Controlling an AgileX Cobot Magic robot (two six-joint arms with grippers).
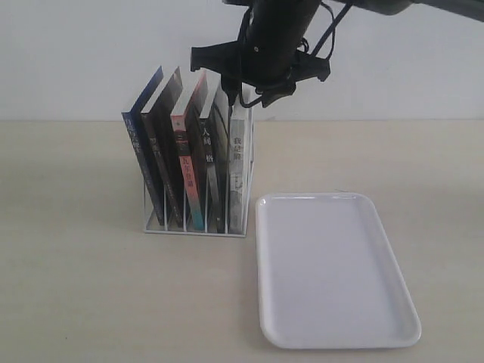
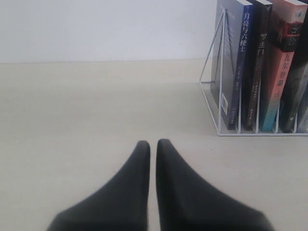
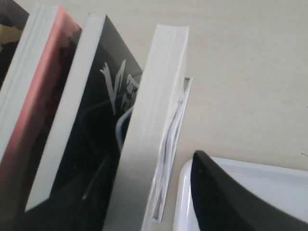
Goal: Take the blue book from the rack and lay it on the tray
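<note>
Left wrist view: blue book (image 2: 240,67) in rack (image 2: 219,132), spine w/ prob. white chars.

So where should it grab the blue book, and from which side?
Its upper edge, from above. The blue book stands on end in the rack's end slot, leaning, its top clear of the wires, with another book close against one cover. It is thin, so pinching across the covers near the top and lifting out probably works best.
</note>
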